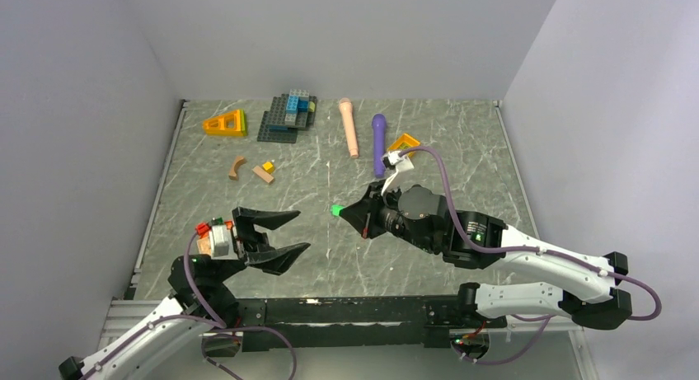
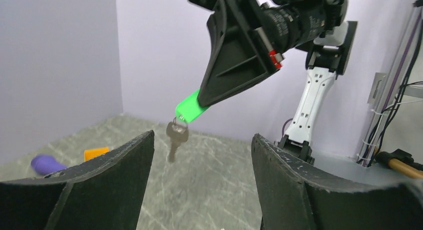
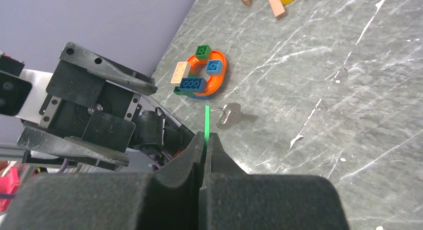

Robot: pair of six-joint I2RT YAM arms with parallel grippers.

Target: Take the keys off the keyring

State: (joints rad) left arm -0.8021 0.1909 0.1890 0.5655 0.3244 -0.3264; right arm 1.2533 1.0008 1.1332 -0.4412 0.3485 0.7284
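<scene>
L side first: L gripper (image 1: 302,232) is held high over the front-left of the table (image 1: 462,149), jaws spread wide, nothing btwn them. Its fingers (image 2: 107,182) point toward the R arm. Just beside it, in the R wrist view, an orange horseshoe piece (image 3: 218,75) lies flat w/ small bricks on it (green, blue, peach).

Back-left of the table: orange wedge (image 1: 224,123), then a brick stack (image 1: 290,114) on a dark plate. Nearer the middle are a tan curved piece (image 1: 236,167) and a tan block (image 1: 264,175) w/ a yellow cube touching it.

Centre: green tag (image 1: 336,209) is up off the table, pinched at one end by the R gripper (image 1: 346,210). R jaws are pressed together on the tag's thin edge, seen edge-on in the R wrist view. In the L wrist view a small keyring (image 2: 180,121) hangs from the tag's free end w/ one silver key (image 2: 175,137) dangling blade down, clear of the table. Key is on the ring, hanging btwn the two grippers in front of the L jaws, touching neither L finger.

R of centre, at the back: peach cylinder (image 1: 349,127), purple cylinder (image 1: 378,143) near it, and a small orange piece (image 1: 405,141) just beside the purple one. R arm stretches in from the front-right.
</scene>
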